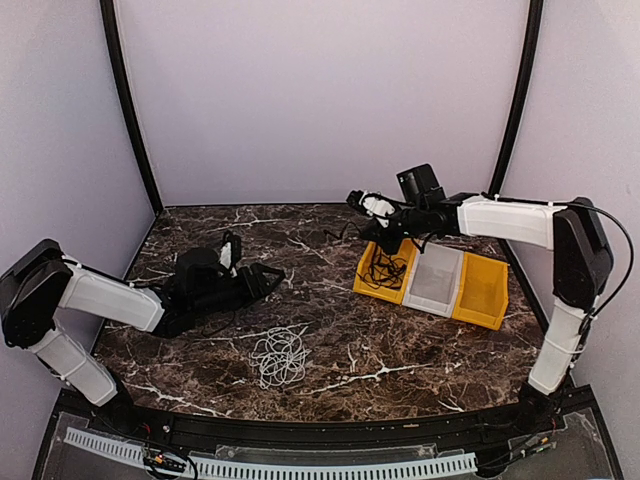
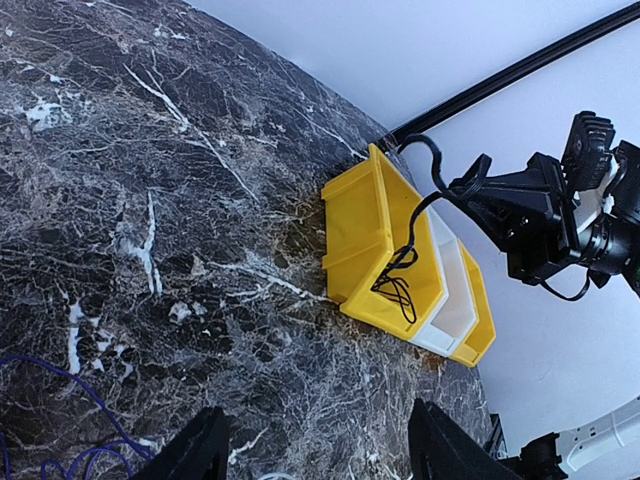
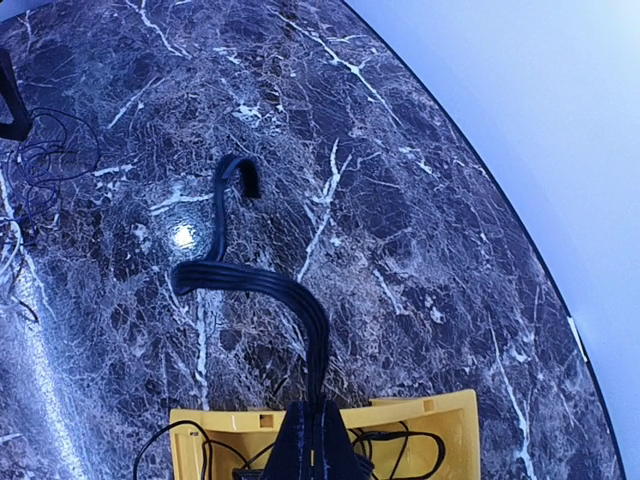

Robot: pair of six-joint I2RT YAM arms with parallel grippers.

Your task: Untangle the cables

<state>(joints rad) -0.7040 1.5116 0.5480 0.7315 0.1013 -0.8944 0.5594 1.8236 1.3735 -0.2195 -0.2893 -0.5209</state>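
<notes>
Dark, white-veined marble counter (image 1: 420, 350), pale lilac walls (image 1: 320, 100). The right gripper (image 3: 318, 425) clamps a black cable (image 3: 262, 282) over the yellow bin (image 3: 200, 420); the left gripper (image 2: 320, 432) gapes; white cables (image 1: 279, 356) coil mid-counter.

Bright, even light; sharp focus, soft shadows.

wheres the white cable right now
In the top view the white cable lies coiled on the table near its front centre, close by the tip of the left arm and well left of the yellow bins.
</notes>
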